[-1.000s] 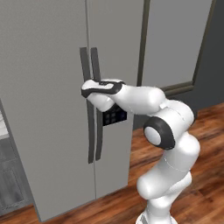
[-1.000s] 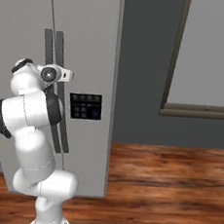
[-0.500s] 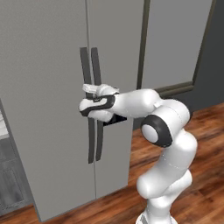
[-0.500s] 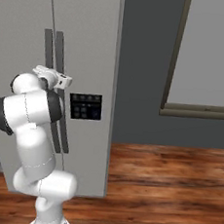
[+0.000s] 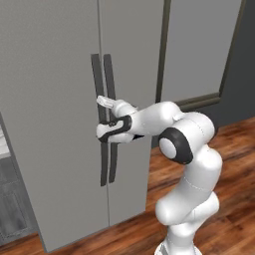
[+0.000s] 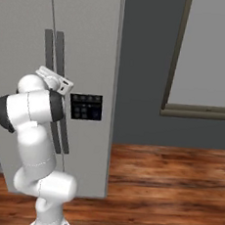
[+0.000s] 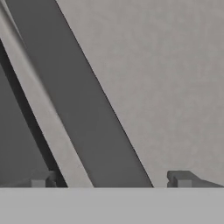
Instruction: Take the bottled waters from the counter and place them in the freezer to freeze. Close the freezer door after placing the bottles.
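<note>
The freezer [image 5: 55, 74] [image 6: 92, 43] stands in front of me, tall and light grey, with both doors shut. Two dark vertical bar handles [image 5: 104, 74] [image 6: 54, 49] run side by side along the seam between the doors. My gripper [image 5: 103, 133] is open at mid-height of these handles. In the hand view one dark handle bar [image 7: 83, 105] runs diagonally between my spread fingertips [image 7: 183, 178], and I cannot tell which door it belongs to. My gripper [image 7: 109, 180] holds nothing. The bottled waters are out of view. A sliver of the counter [image 5: 2, 145] shows at the far left.
A dark control panel [image 6: 85, 106] sits on the right door. Dark cabinets [image 5: 12, 204] stand left of the freezer. To the right are a dark wall with a framed grey panel [image 6: 214, 56] and wooden floor [image 6: 166, 179].
My hand has slid down along the handles from a higher spot, and the jaws have spread wider. The doors have stayed shut.
</note>
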Robot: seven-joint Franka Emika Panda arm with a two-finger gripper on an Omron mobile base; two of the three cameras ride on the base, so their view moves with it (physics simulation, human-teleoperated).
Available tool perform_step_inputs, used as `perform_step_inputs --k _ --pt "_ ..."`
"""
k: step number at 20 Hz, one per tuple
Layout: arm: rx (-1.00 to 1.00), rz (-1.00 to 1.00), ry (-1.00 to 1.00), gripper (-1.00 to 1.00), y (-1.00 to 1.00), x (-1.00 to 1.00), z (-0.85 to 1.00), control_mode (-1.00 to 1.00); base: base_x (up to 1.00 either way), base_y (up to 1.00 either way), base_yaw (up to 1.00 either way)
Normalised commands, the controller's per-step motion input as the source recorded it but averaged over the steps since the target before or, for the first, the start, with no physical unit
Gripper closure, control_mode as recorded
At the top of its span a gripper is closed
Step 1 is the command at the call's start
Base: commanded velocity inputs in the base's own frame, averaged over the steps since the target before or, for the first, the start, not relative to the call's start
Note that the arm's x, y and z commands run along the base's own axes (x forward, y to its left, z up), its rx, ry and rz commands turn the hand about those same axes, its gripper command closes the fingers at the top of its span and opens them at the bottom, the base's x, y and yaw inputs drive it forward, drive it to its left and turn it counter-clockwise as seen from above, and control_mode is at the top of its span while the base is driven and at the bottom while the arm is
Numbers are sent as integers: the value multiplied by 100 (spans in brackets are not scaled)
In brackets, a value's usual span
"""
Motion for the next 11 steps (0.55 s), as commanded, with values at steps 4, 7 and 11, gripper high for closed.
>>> perform_step_inputs --k 4,7,11 --pt "20 2 -1 -100 -40 31 -3 -100 0 0 0" --pt "19 9 -22 -100 -1 -100 10 -100 0 0 0" --pt "21 1 -25 -100 -9 -65 5 -100 0 0 0"
